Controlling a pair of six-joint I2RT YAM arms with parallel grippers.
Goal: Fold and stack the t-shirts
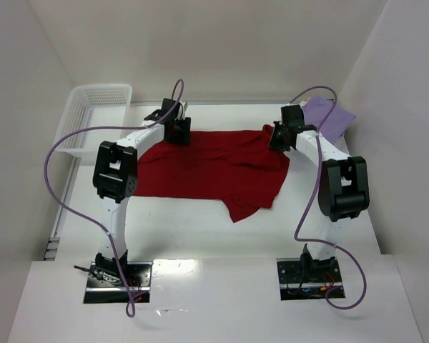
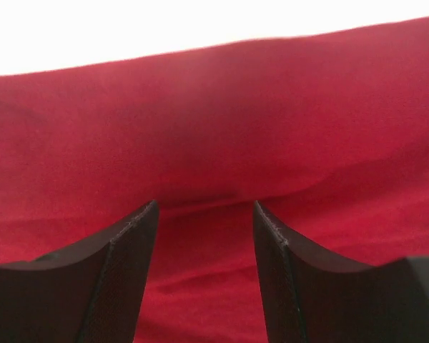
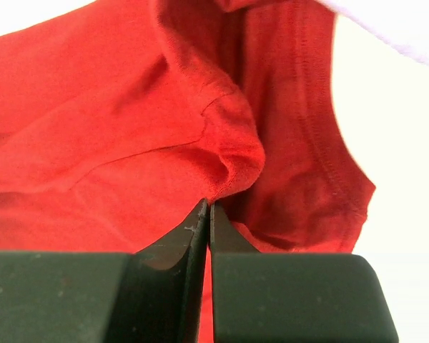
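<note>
A dark red t-shirt (image 1: pixel 207 168) lies spread across the table, rumpled along its right side. My left gripper (image 1: pixel 177 132) stands at the shirt's far left edge; in the left wrist view it (image 2: pixel 206 207) is open, with the red cloth (image 2: pixel 214 128) just beyond and beneath the fingers and nothing pinched. At the shirt's far right corner my right gripper (image 1: pixel 275 137) has its jaws together; in the right wrist view its tips (image 3: pixel 209 204) meet a raised fold of red cloth (image 3: pixel 93 114). A folded lavender t-shirt (image 1: pixel 332 118) sits behind the right gripper, and its pale edge (image 3: pixel 400 28) shows in the right wrist view.
A white mesh basket (image 1: pixel 93 114) stands at the back left corner. White walls close in the table on the left, back and right. Bare white tabletop (image 1: pixel 200 236) lies between the shirt and the arm bases.
</note>
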